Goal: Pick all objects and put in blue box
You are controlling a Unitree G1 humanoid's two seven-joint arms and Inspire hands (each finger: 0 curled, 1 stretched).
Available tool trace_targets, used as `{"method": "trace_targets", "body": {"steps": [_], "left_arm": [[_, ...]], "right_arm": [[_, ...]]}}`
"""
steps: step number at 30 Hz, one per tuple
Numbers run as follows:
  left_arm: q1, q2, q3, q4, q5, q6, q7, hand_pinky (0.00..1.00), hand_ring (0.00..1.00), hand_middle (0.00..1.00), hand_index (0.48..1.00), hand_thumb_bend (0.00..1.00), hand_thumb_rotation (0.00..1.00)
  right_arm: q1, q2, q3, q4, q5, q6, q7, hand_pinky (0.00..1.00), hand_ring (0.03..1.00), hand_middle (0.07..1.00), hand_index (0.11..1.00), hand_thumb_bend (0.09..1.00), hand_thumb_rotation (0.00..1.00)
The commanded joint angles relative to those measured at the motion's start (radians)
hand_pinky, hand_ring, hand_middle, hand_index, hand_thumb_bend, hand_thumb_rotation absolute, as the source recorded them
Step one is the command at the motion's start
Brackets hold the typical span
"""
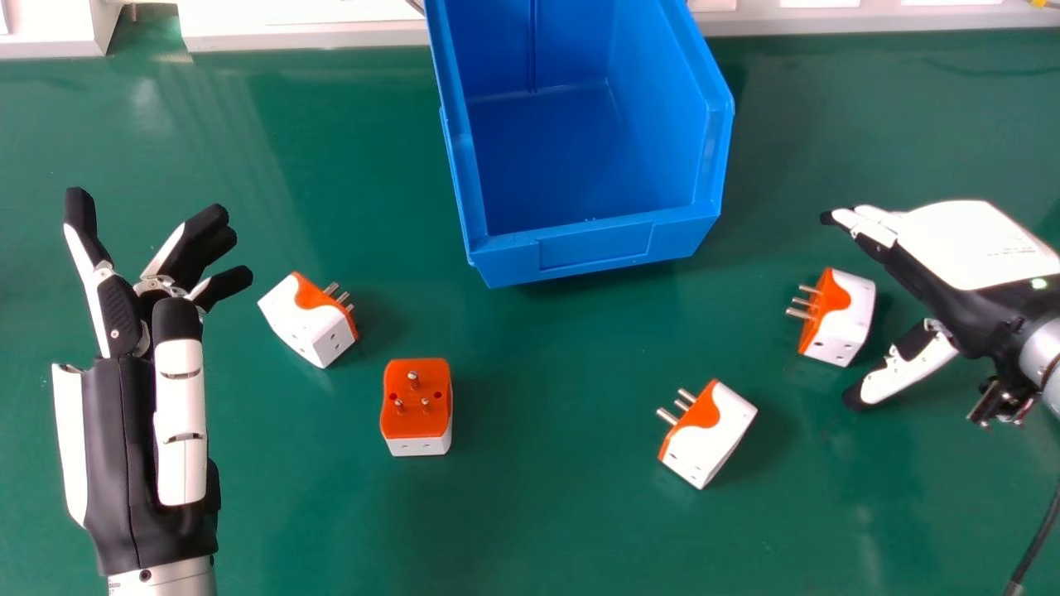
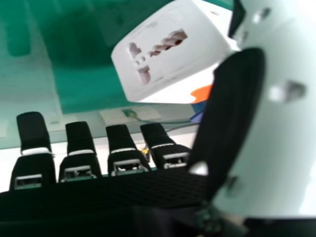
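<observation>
While one plug [image 1: 712,432] lies nearest on the desk [image 1: 538,521] and a second [image 1: 416,422] has its pins [image 1: 412,379] up, my left hand [image 1: 124,439] is wide near a third [image 1: 315,327]. My right hand [image 1: 977,244] is wide at the fourth [image 1: 846,323], presumably so thumb [image 1: 907,372] and fingers [image 1: 865,222] can straddle it. Beyond, the box [image 1: 596,247] opens toward me, likely for loading.

Head view: bright light covers the green table [image 1: 538,521], with pale glare beyond the left hand [image 1: 124,447] and fainter sheen on the robot's side of the right hand [image 1: 977,248]. Soft shadows fall beside the plug adapters [image 1: 416,414], on their sides away from the left hand. Right hand view: its thumb [image 2: 291,148] is nearly washed out by light; its fingers [image 2: 79,140] appear deeply dark.
</observation>
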Motion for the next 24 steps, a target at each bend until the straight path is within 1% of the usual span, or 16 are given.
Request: {"method": "trace_targets", "body": {"steps": [1,2,5,7,10,11,13,15,16,18,22,23,24], "left_arm": [[0.005,0.002,0.0,-0.024,-0.004,-0.009,0.003,0.75,0.82,0.83,0.795,0.46,0.91],[0.005,0.002,0.0,-0.023,-0.004,-0.01,0.003,0.74,0.82,0.83,0.794,0.46,0.91],[0.007,0.0,0.0,-0.028,0.001,-0.006,0.006,0.74,0.82,0.83,0.794,0.46,0.91],[0.005,0.001,-0.001,-0.025,-0.002,-0.008,0.004,0.74,0.82,0.83,0.794,0.46,0.91],[0.007,0.003,-0.003,-0.03,-0.009,-0.005,0.0,0.75,0.82,0.83,0.794,0.46,0.91],[0.005,0.003,-0.003,-0.028,-0.01,-0.005,0.0,0.75,0.82,0.83,0.794,0.46,0.91],[0.001,0.0,-0.002,-0.021,-0.006,-0.01,0.002,0.75,0.82,0.83,0.794,0.46,0.91],[0.003,-0.003,-0.002,-0.025,-0.001,-0.011,0.005,0.74,0.82,0.83,0.794,0.46,0.91],[0.005,-0.004,-0.002,-0.028,0.0,-0.01,0.006,0.74,0.82,0.83,0.794,0.46,0.91],[0.005,-0.006,-0.001,-0.032,0.007,-0.009,0.011,0.74,0.82,0.83,0.793,0.45,0.91],[0.005,-0.008,-0.002,-0.031,0.013,-0.013,0.017,0.74,0.82,0.83,0.793,0.45,0.91],[0.006,-0.008,-0.003,-0.032,0.014,-0.013,0.018,0.74,0.81,0.83,0.793,0.45,0.91],[0.005,-0.007,-0.003,-0.028,0.013,-0.016,0.017,0.74,0.81,0.83,0.793,0.45,0.91]], "right_arm": [[-0.039,-0.002,0.0,0.004,0.003,0.001,-0.017,0.77,0.903,0.944,0.937,1.0,0.38],[-0.04,0.0,0.002,0.006,0.002,0.0,-0.02,0.77,0.903,0.944,0.938,1.0,0.38],[-0.047,0.01,0.003,0.02,0.005,0.001,-0.01,0.75,0.905,0.945,0.939,1.0,0.37],[-0.054,0.017,0.004,0.029,0.006,0.002,-0.002,0.75,0.907,0.946,0.941,1.0,0.37],[-0.063,0.027,0.013,0.037,0.001,0.005,0.002,0.73,0.901,0.94,0.938,1.0,0.36],[-0.065,0.031,0.015,0.04,0.0,0.007,0.004,0.73,0.9,0.94,0.938,1.0,0.36],[-0.069,0.038,0.021,0.046,-0.002,0.011,0.006,0.74,0.901,0.937,0.936,1.0,0.36],[-0.07,0.045,0.03,0.049,-0.01,0.019,0.004,0.75,0.901,0.936,0.933,1.0,0.35],[-0.069,0.047,0.035,0.05,-0.016,0.022,-0.002,0.75,0.9,0.935,0.933,1.0,0.35],[-0.068,0.048,0.051,0.049,-0.035,0.031,-0.027,0.75,0.897,0.932,0.931,1.0,0.35],[-0.073,0.057,0.079,0.052,-0.065,0.062,-0.052,0.75,0.892,0.927,0.927,1.0,0.34],[-0.075,0.059,0.082,0.054,-0.067,0.065,-0.051,0.75,0.892,0.928,0.927,1.0,0.34],[-0.077,0.061,0.082,0.056,-0.066,0.068,-0.048,0.75,0.892,0.928,0.928,1.0,0.33]]}}
